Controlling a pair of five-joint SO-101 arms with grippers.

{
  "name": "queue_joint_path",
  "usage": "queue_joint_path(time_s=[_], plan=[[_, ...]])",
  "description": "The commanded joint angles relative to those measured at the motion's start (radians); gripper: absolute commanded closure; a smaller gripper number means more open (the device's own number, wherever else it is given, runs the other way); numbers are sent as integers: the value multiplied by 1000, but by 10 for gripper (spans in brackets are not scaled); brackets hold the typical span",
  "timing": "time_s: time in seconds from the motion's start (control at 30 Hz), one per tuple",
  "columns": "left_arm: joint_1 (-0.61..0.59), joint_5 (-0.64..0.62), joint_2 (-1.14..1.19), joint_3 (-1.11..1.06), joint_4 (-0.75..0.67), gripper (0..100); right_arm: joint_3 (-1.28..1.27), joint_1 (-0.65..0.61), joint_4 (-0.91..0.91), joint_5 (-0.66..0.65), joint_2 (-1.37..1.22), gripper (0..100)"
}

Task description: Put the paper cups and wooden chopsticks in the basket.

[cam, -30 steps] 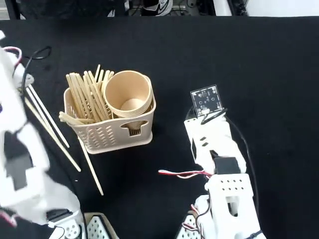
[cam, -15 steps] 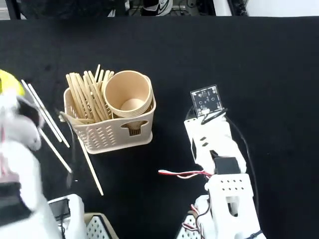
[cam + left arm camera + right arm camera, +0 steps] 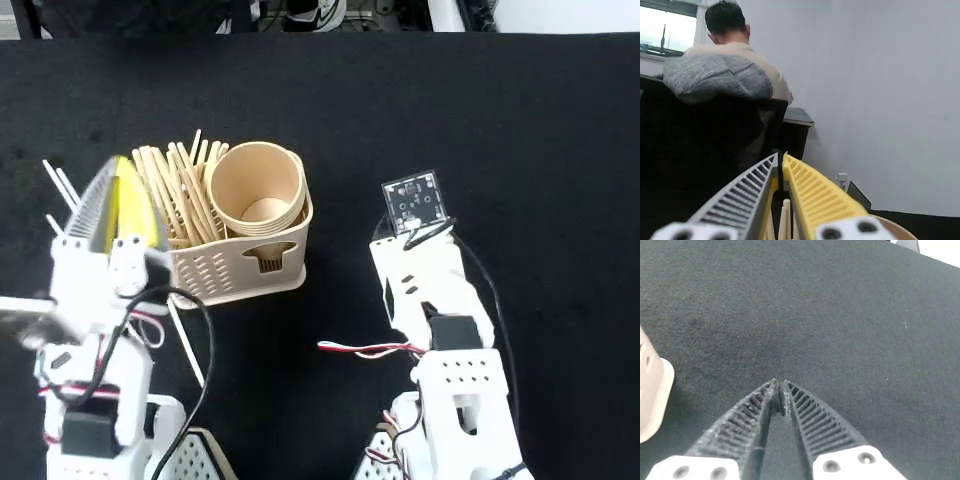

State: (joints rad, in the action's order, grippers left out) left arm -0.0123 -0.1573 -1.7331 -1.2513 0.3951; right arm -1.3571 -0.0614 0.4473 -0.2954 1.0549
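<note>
From overhead, the basket (image 3: 235,268) holds stacked cups (image 3: 257,190) and a bundle of chopsticks (image 3: 178,195). The left gripper (image 3: 120,168) hangs over the basket's left edge and hides most of some loose sticks (image 3: 55,180) left of the basket. A single stick (image 3: 188,350) near the basket runs partly under that arm. Right of the basket, the right arm (image 3: 430,290) covers its own jaws.

From the left wrist, the jaws meet at the tips. Pale wood (image 3: 786,220) shows in the slit behind them, but I cannot tell whether it is pinched.

From the right wrist, the right gripper (image 3: 779,390) is closed on nothing, and the basket's corner is cut off at the frame's edge.
</note>
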Motion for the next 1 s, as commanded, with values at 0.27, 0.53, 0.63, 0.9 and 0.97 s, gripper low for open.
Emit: queue_joint_path(time_s=[0.27,0.53,0.63,0.9,0.97], plan=[[-317,-71,172,403,348,941,8,11,-15,-8,8,984],[-526,-189,795,786,638,837,8,11,-15,-8,8,984],[-545,-189,1049,905,695,837,8,11,-15,-8,8,984],[-634,-186,1663,1227,839,837,10,11,-15,-8,8,984],[-639,-184,1792,1291,867,837,10,11,-15,-8,8,984]])
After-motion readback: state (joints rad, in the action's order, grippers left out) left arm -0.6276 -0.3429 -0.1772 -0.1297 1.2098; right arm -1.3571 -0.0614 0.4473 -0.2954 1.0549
